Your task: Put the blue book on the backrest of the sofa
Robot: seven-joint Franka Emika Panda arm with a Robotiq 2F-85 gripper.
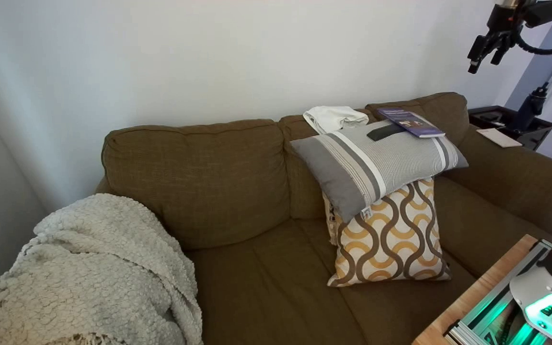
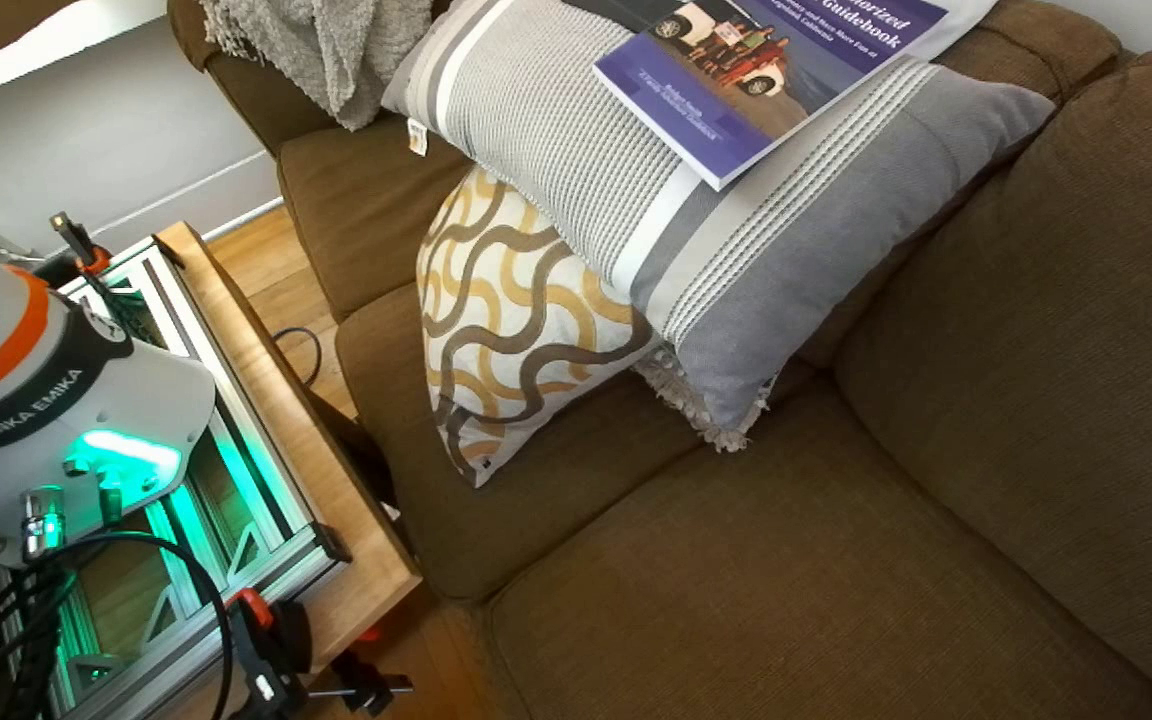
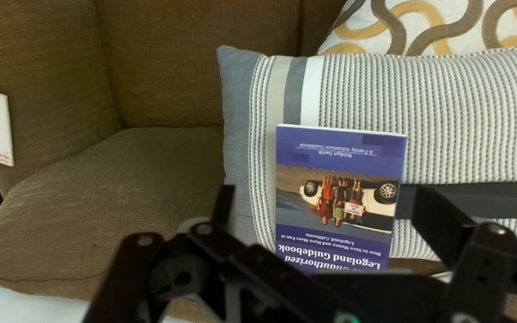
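Observation:
The blue book [image 1: 412, 122] lies flat on the grey striped pillow [image 1: 376, 158], in front of the sofa backrest [image 1: 441, 108]. It also shows on that pillow in an exterior view [image 2: 661, 105], cut by the top edge. In the wrist view the book [image 3: 335, 150] appears upside down beyond the fingers, its lower end hidden by the gripper. A brown backrest cushion [image 3: 106, 215] shows at lower left there. My gripper [image 1: 485, 62] is high up, apart from the book and to its upper right. In the wrist view the gripper [image 3: 324, 195] is open and empty, fingers wide apart.
A black strip-like object [image 1: 384, 132] lies beside the book; a white cloth [image 1: 333, 119] rests behind. A patterned pillow [image 1: 391, 235] supports the striped one. A white card [image 1: 499, 137] lies on the armrest near a black tray [image 1: 539, 127]. A fluffy blanket [image 1: 98, 273] covers the far end.

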